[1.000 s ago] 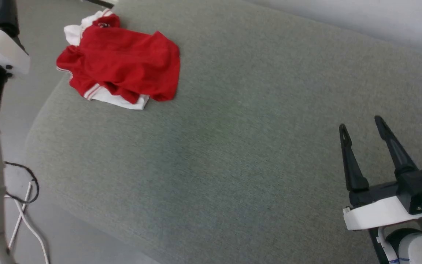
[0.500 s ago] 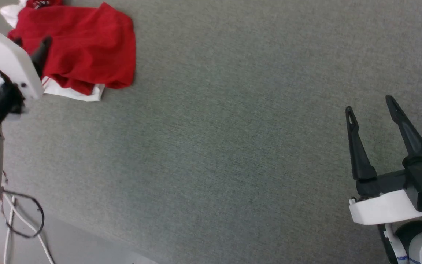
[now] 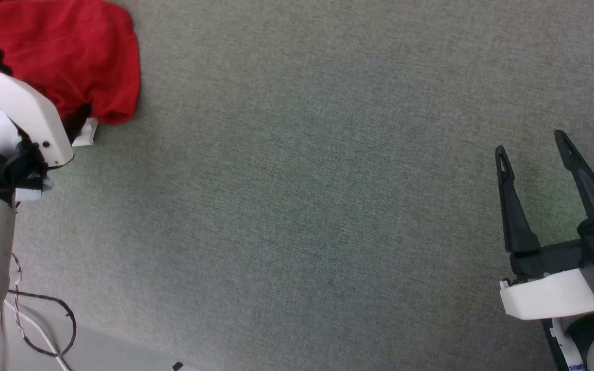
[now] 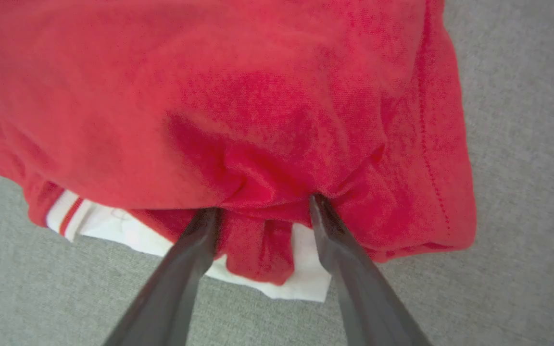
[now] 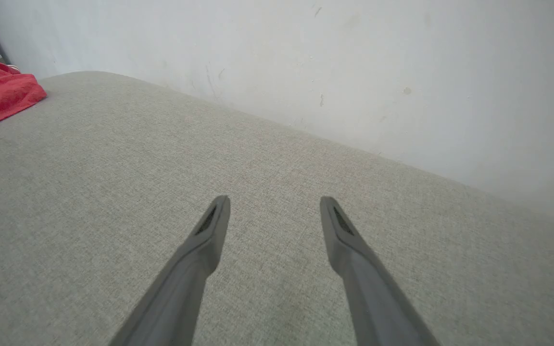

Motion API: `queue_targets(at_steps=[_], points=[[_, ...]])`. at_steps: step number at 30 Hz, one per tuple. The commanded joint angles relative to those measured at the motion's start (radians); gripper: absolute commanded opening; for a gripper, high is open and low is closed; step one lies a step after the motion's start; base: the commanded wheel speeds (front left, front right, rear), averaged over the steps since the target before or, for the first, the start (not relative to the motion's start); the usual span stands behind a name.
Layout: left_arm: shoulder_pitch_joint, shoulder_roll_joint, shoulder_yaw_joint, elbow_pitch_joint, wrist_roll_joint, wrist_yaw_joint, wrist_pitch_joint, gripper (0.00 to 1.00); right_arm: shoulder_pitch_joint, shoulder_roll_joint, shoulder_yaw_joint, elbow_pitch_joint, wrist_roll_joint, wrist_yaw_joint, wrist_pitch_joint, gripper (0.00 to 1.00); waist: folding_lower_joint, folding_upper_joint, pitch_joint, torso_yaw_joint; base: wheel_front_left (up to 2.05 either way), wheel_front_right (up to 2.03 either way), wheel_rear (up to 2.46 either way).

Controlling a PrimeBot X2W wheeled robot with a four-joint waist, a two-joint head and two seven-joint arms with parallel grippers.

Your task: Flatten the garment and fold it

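Straddling garment [image 4: 238,96] fold, left hand [image 4: 263,203] spread; right hand [image 3: 530,141] spread.

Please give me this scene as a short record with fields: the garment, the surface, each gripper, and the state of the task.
garment: red T-shirt, crumpled, a white sleeve showing under its near edge
surface: grey fabric surface, the shirt lying on it
left gripper: open, fingertips pushed into the shirt's near folds
right gripper: open, over bare surface, well apart from the shirt
task state: shirt not yet flattened or folded
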Motion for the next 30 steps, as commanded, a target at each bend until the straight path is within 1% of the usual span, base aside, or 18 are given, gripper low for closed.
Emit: queue_targets(at_steps=[1, 7, 15, 19, 23, 30], points=[[0.011, 0.000, -0.014, -0.008, -0.015, -0.007, -0.008, 0.00, 0.003, -0.006, 0.000, -0.010, -0.005, -0.001, 0.004, 1.00, -0.0001, 0.0000, 0.010, -0.007, 0.00, 0.00, 0.00], [0.023, 0.028, -0.066, -0.031, -0.087, -0.007, -0.010, 0.00, -0.001, -0.007, 0.006, -0.007, -0.001, -0.001, 0.008, 1.00, -0.0001, 0.0000, 0.005, -0.008, 0.00, 0.00, 0.00], [0.019, 0.087, -0.090, -0.036, -0.122, -0.007, -0.051, 0.00, -0.006, -0.003, 0.018, 0.031, 0.017, -0.001, -0.011, 1.00, -0.0001, 0.0000, -0.049, -0.020, 0.00, 0.00, 0.00], [0.003, 0.121, -0.094, -0.045, -0.112, -0.007, -0.094, 0.00, -0.007, 0.002, 0.022, 0.062, 0.033, -0.001, -0.037, 1.00, -0.0001, 0.0000, -0.098, -0.026, 0.00, 0.00, 0.00], [-0.022, 0.174, -0.096, -0.068, -0.093, -0.007, -0.129, 0.00, -0.007, 0.008, 0.027, 0.101, 0.055, -0.001, -0.070, 1.00, -0.0001, 0.0000, -0.156, -0.038, 0.00, 0.00, 0.00], [-0.101, 0.246, -0.099, -0.153, -0.037, -0.006, -0.186, 0.00, 0.004, 0.013, 0.023, 0.175, 0.114, -0.001, -0.136, 1.00, -0.0001, 0.0000, -0.255, -0.061, 0.00, 0.00, 0.00]])
